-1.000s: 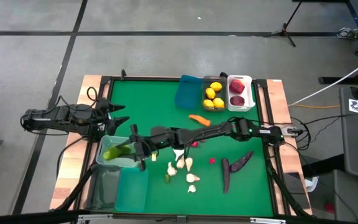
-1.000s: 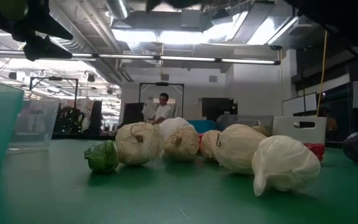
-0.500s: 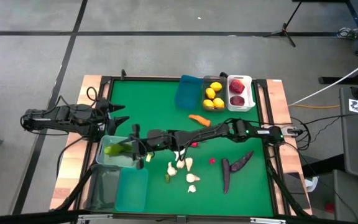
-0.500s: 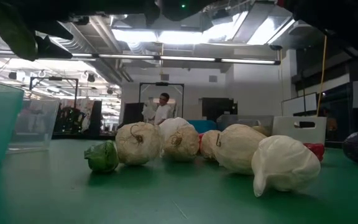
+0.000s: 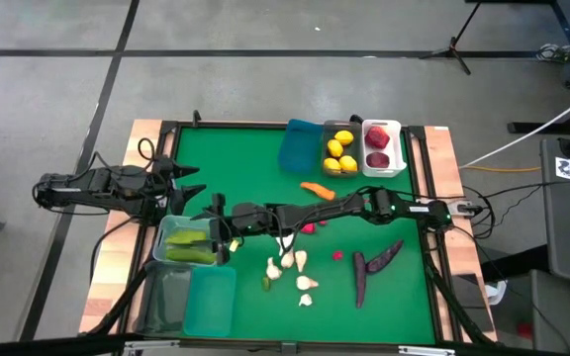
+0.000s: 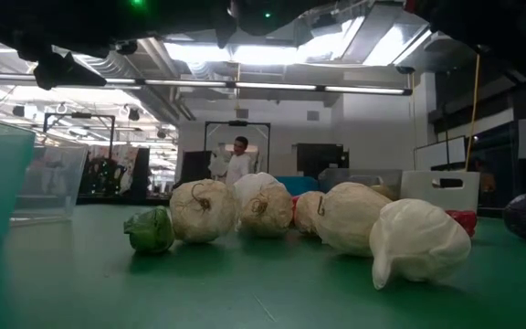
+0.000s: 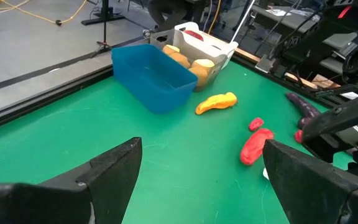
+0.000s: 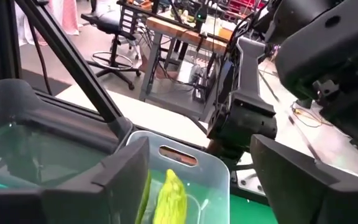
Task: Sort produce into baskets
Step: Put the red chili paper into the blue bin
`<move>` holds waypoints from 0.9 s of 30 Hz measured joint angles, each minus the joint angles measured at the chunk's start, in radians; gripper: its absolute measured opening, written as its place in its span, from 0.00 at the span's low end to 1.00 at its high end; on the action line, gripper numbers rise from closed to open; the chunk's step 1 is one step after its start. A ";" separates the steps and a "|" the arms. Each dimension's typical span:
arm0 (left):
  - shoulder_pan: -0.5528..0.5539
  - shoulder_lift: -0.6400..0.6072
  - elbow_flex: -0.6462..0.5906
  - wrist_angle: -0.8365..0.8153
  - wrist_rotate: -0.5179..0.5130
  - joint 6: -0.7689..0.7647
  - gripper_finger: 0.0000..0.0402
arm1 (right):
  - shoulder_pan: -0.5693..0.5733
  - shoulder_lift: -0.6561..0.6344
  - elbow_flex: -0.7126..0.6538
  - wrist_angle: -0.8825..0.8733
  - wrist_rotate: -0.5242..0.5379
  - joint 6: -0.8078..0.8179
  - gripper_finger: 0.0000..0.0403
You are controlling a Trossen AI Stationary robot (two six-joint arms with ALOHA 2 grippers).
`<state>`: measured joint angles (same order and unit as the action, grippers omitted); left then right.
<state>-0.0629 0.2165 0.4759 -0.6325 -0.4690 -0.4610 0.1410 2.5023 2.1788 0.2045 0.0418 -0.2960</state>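
Observation:
My right gripper (image 5: pixel 216 232) is open and empty, reaching across the table to the near left. It stands just above the pale clear bin (image 5: pixel 162 253). Two green cucumbers (image 5: pixel 190 245) lie in that bin; they also show between the fingers in the right wrist view (image 8: pixel 169 198). My left gripper (image 5: pixel 188 180) is open and empty at the table's left edge. Several white garlic bulbs (image 5: pixel 290 267) and a small green piece (image 6: pixel 151 228) lie on the green mat. An orange carrot (image 5: pixel 317 190), a pink pepper (image 7: pixel 257 146) and two dark eggplants (image 5: pixel 374 262) also lie there.
A blue bin (image 5: pixel 300 146), a grey-clear bin with lemons (image 5: pixel 339 150) and a white bin with red apples (image 5: pixel 379 148) stand at the far edge. A teal bin (image 5: pixel 209 302) and a dark clear bin (image 5: pixel 166 297) stand at the near left corner.
My right gripper held a cucumber above the pale clear bin. The cucumber has left the fingers and now lies in the bin beside the other one.

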 joint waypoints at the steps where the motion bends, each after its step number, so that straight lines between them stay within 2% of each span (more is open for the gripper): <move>1: 0.000 0.000 0.000 0.000 0.000 0.000 0.82 | 0.000 0.000 0.000 0.004 -0.001 -0.001 0.70; 15: 0.000 0.000 0.000 -0.001 0.000 0.000 0.82 | 0.003 -0.051 0.000 -0.005 -0.008 -0.004 0.70; 22: 0.000 0.000 0.000 -0.006 0.000 -0.002 0.82 | 0.003 -0.132 0.000 -0.136 0.000 -0.004 0.70; 27: 0.000 0.000 0.000 -0.007 0.000 -0.003 0.82 | 0.003 -0.201 0.000 -0.294 0.000 -0.004 0.70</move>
<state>-0.0631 0.2165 0.4759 -0.6392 -0.4686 -0.4644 0.1436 2.3016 2.1792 -0.0899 0.0418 -0.3004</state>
